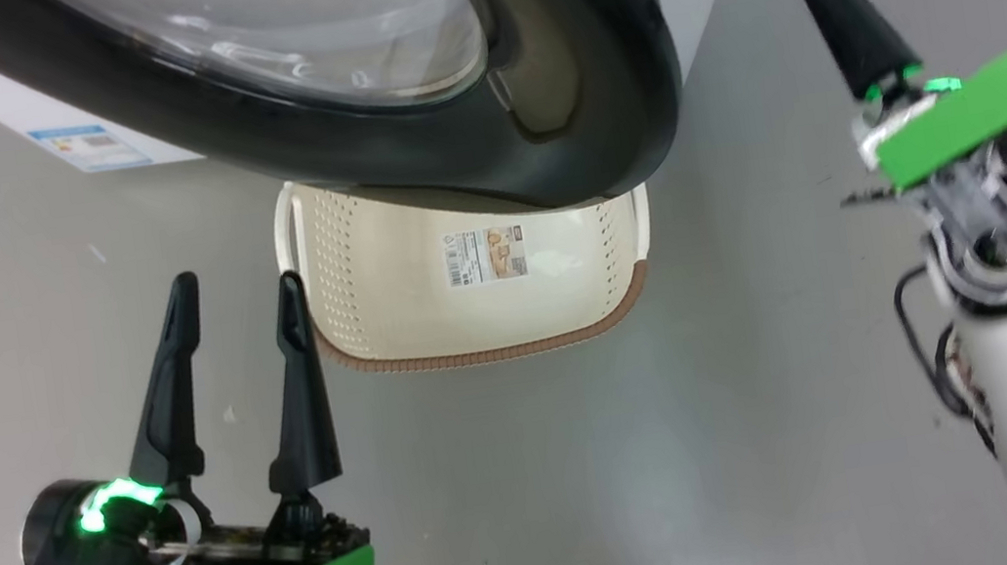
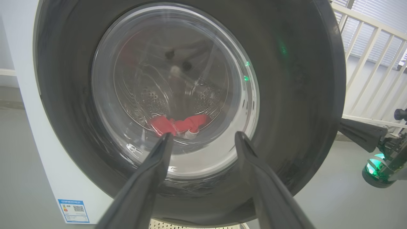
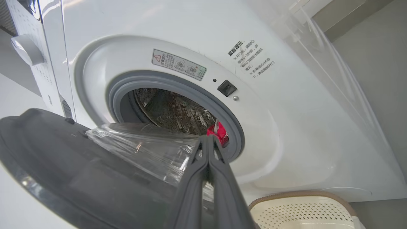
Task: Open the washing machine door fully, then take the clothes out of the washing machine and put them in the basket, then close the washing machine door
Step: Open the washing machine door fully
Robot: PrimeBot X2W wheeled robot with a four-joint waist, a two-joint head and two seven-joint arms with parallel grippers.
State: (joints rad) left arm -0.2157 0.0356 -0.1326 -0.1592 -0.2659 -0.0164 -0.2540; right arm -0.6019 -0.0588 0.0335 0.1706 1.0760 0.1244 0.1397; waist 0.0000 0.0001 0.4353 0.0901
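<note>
In the right wrist view the right tool (image 3: 208, 140), its fingers pressed together and holding nothing, points at the red clothes (image 3: 217, 132). They lie just above its tips at frame centre, in the mouth of the washing machine (image 3: 286, 127). The washing machine door (image 3: 63, 165) stands ajar at lower left. In the head view the left tool (image 1: 238, 278), spread wide, sits at lower left just beside the basket (image 1: 474, 355).

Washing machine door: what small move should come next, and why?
Probably the shut right gripper should swing the washing machine door wider: it stands only part open, the red clothes lie in the drum, and the basket is empty.
</note>
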